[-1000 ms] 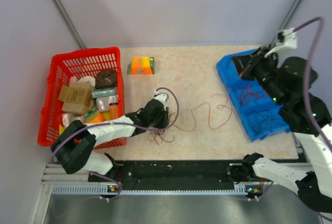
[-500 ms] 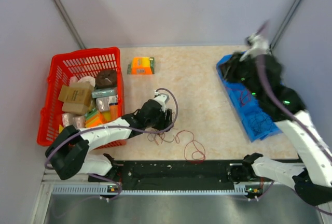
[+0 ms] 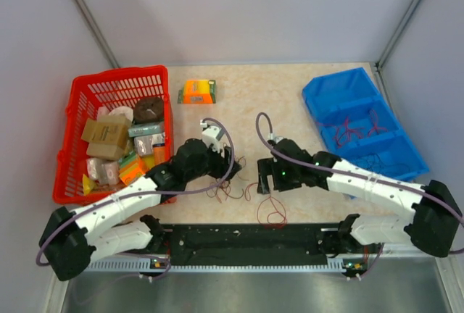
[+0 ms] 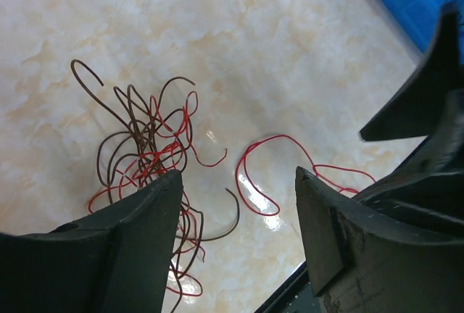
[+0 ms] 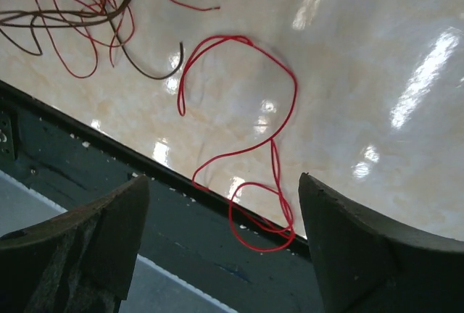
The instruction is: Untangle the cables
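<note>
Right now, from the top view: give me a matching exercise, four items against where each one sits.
1 red basket
2 blue bin
3 orange box
4 loose red wire

A near edge, middle
B left side
C back, left of centre
D right side

Pairs: 1-B, 2-D, 3-C, 4-A

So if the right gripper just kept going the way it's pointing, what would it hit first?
The right gripper would most likely meet the loose red wire, which lies between its open jaws, and almost at once the table under it. Depth is hard to judge.
</note>
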You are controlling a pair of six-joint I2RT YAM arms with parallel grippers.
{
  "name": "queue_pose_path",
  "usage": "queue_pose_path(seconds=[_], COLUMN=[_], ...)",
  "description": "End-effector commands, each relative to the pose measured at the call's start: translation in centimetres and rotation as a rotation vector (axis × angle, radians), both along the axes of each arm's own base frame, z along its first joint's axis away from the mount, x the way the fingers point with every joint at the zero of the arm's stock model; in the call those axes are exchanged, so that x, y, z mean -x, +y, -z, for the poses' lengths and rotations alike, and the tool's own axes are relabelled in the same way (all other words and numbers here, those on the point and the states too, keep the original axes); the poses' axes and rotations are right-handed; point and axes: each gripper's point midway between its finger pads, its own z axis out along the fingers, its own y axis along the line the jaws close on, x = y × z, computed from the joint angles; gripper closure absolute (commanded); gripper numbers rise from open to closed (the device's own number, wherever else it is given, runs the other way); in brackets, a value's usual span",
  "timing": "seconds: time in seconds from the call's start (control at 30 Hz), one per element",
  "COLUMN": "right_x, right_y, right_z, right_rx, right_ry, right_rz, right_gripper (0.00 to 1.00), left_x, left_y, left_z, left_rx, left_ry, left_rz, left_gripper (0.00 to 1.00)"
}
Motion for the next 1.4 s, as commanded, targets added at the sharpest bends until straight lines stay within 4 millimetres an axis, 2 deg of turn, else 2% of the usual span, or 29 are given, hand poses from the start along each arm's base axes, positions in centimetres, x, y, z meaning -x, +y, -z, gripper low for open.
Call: queue_pose_path(seconds=[0.0, 0.13, 0.2, 0.23, 0.33, 0.4, 0.47, 0.5, 0.53, 0.57, 0.63, 0.67, 0.77, 0.83, 0.9, 0.97, 1.0, 1.1, 1.13, 1.2, 1.23, 1.37], right_x=[0.8, 1.5, 1.5, 1.6, 2.0, 2.2, 2.2, 2.0, 1.8, 1.3, 0.0, -0.9, -4.4, -7.0, -9.5, -12.2, -13.3, -16.3, -17.3, -19.0, -20.1, -23.1], right_y=[2.7, 2.3, 1.7, 1.7, 1.1, 0.4, 0.0, -0.1, -0.1, -0.2, -0.5, -0.7, -2.0, -4.2, -6.7, -10.7, -12.1, -16.9, -18.1, -21.5, -22.4, -26.6], right_z=[2.3, 5.7, 6.8, 7.2, 7.6, 7.6, 7.4, 7.3, 7.0, 6.6, 4.9, 3.6, -1.3, -4.8, -8.7, -12.7, -14.8, -18.8, -19.4, -19.0, -19.0, -15.9], right_rx=[-0.013, 0.101, 0.184, 0.214, 0.277, 0.298, 0.297, 0.297, 0.296, 0.295, 0.273, 0.25, 0.174, 0.136, 0.1, 0.079, 0.06, 0.067, 0.08, 0.112, 0.074, -0.019], right_ry=[0.041, 0.103, 0.11, 0.113, 0.103, 0.091, 0.081, 0.07, 0.052, 0.023, -0.046, -0.089, -0.228, -0.316, -0.405, -0.499, -0.544, -0.657, -0.689, -0.708, -0.715, -0.77], right_rz=[0.07, 0.245, 0.312, 0.314, 0.34, 0.359, 0.353, 0.353, 0.347, 0.349, 0.366, 0.378, 0.427, 0.489, 0.544, 0.643, 0.678, 0.798, 0.828, 0.933, 0.972, 1.079], right_gripper=[0.18, 0.2, 0.2, 0.21, 0.28, 0.37, 0.52, 0.56, 0.65, 0.72, 0.97, 1.0, 1.0, 1.0, 1.0, 1.0, 1.0, 1.0, 1.0, 1.0, 1.0, 1.0], left_x=[0.5, 1.2, 1.4, 1.2, 1.5, 1.5, 1.6, 1.5, 1.5, 1.6, 1.5, 1.4, 1.2, 1.1, 1.2, 1.2, 1.3, 1.3, 1.2, 1.3, 1.3, 1.5], left_y=[0.0, 0.4, 0.8, 0.6, 0.6, 0.6, 0.6, 0.7, 0.6, 0.5, 0.4, 0.4, 0.4, 0.3, 0.1, 0.0, 0.0, -0.1, -0.1, -0.2, -0.2, -0.2], left_z=[-3.1, -4.6, -4.5, -5.3, -5.5, -5.5, -5.3, -5.3, -5.3, -5.3, -5.7, -5.7, -5.9, -6.0, -6.1, -6.1, -6.2, -6.1, -6.0, -6.0, -6.1, -6.4], left_rx=[0.105, 0.155, 0.16, 0.187, 0.194, 0.194, 0.188, 0.19, 0.193, 0.196, 0.201, 0.198, 0.193, 0.195, 0.198, 0.198, 0.202, 0.199, 0.198, 0.201, 0.203, 0.207], left_ry=[-0.08, -0.132, -0.136, -0.162, -0.165, -0.16, -0.155, -0.155, -0.152, -0.153, -0.157, -0.158, -0.159, -0.156, -0.151, -0.146, -0.149, -0.143, -0.14, -0.138, -0.139, -0.146], left_rz=[0.02, 0.038, 0.026, 0.026, 0.035, 0.037, 0.035, 0.032, 0.033, 0.038, 0.039, 0.037, 0.029, 0.03, 0.038, 0.04, 0.043, 0.045, 0.043, 0.047, 0.049, 0.057], left_gripper=[0.32, 0.28, 0.27, 0.27, 0.27, 0.27, 0.27, 0.27, 0.27, 0.27, 0.28, 0.28, 0.28, 0.28, 0.28, 0.28, 0.28, 0.28, 0.28, 0.28, 0.28, 0.29])
